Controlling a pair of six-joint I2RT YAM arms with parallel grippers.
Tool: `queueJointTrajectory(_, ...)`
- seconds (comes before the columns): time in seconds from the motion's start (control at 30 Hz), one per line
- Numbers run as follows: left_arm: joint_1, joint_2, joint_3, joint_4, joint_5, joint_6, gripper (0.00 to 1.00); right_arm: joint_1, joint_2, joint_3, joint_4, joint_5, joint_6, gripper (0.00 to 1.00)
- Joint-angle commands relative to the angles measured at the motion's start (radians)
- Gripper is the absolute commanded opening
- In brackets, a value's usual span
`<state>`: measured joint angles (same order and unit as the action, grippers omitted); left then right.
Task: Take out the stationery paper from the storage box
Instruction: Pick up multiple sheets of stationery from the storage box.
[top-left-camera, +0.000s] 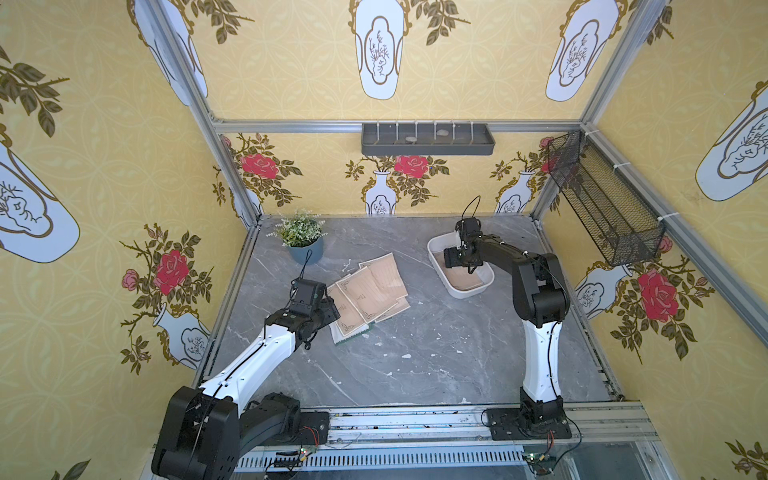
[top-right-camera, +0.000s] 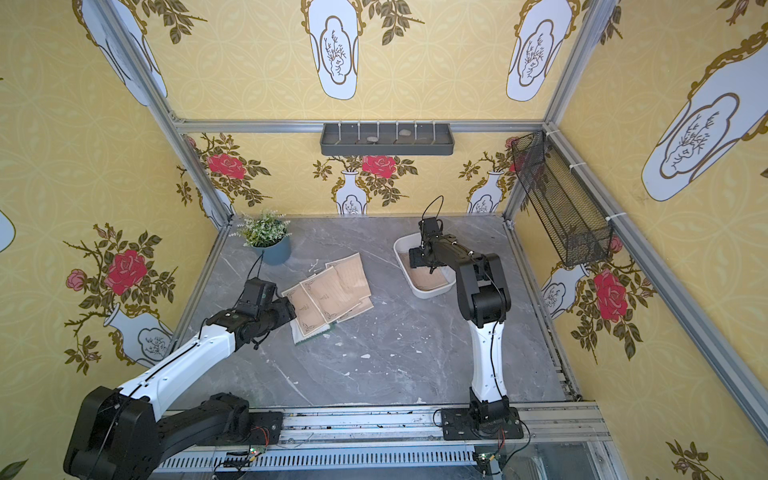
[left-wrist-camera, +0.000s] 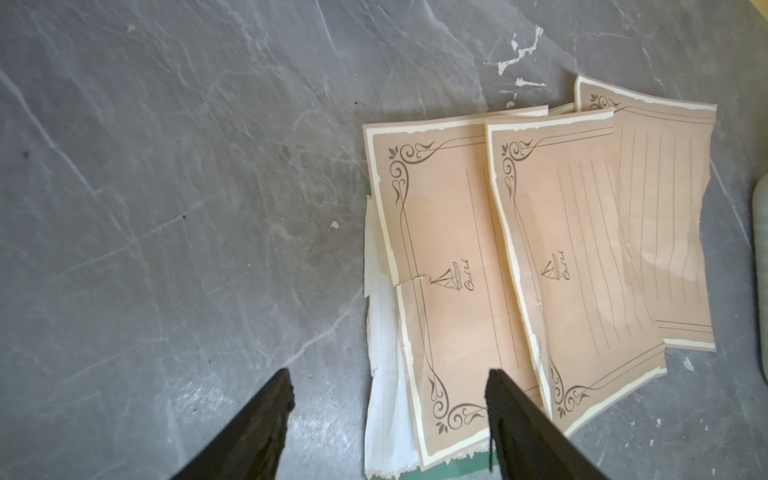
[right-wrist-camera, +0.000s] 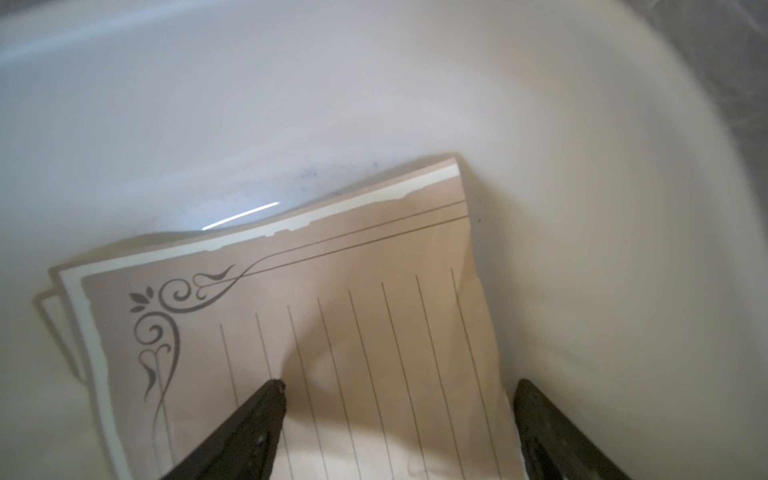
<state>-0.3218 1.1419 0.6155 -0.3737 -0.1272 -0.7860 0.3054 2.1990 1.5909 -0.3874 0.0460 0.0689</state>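
Spread right claw (right-wrist-camera: 401, 384) over tan stationery paper (right-wrist-camera: 332, 311) in storage box (right-wrist-camera: 582, 166), partly arm-blocked in top views; left claw (left-wrist-camera: 388, 374) spread over desk (left-wrist-camera: 166, 208) sheets (left-wrist-camera: 457, 249).

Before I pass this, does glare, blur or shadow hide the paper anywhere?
Right wrist: glare streak on the storage box, its rim blurred, shadow on the stationery paper by the right end effector, print legible. Left wrist: paper sharp, evenly lit. Both top views: wide-angle bowing at the edges.

On table (top-right-camera: 415, 353), stationery paper (top-right-camera: 332, 291) fanned beside left pincer (top-right-camera: 291, 309); right pincer (top-right-camera: 417, 259) over storage box (top-right-camera: 432, 294), tan sheet (top-right-camera: 430, 281) inside.
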Motion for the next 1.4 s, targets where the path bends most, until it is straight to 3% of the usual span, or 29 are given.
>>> queueJointTrajectory(0.0, 0.000, 0.002, -0.010, 0.006, -0.004, 0.004, 0.75, -0.004, 0.018, -0.006, -0.100, -0.010, 0.019, 0.80)
queueJointTrajectory(0.3, 0.000, 0.002, -0.010, 0.005, -0.001, 0.004, 0.75, -0.013, -0.001, -0.009, -0.102, -0.018, 0.035, 0.50)
queueJointTrajectory(0.43, 0.000, 0.005, -0.010, 0.005, 0.001, 0.002, 0.75, -0.017, -0.016, -0.015, -0.099, 0.002, 0.044, 0.21)
queueJointTrajectory(0.53, 0.000, 0.004, -0.011, 0.007, 0.002, -0.001, 0.75, -0.021, -0.026, -0.019, -0.095, 0.007, 0.048, 0.09)
queueJointTrajectory(0.7, 0.000, 0.005, -0.011, 0.008, 0.002, -0.001, 0.75, -0.023, -0.038, -0.020, -0.097, 0.027, 0.057, 0.00)
queueJointTrajectory(1.1, 0.000, -0.011, 0.032, -0.011, 0.019, 0.000, 0.75, -0.022, -0.244, -0.100, -0.053, 0.062, 0.146, 0.00)
queueJointTrajectory(1.37, 0.000, 0.000, 0.074, 0.000, 0.055, 0.004, 0.75, -0.023, -0.285, -0.108, -0.068, 0.058, 0.187, 0.00)
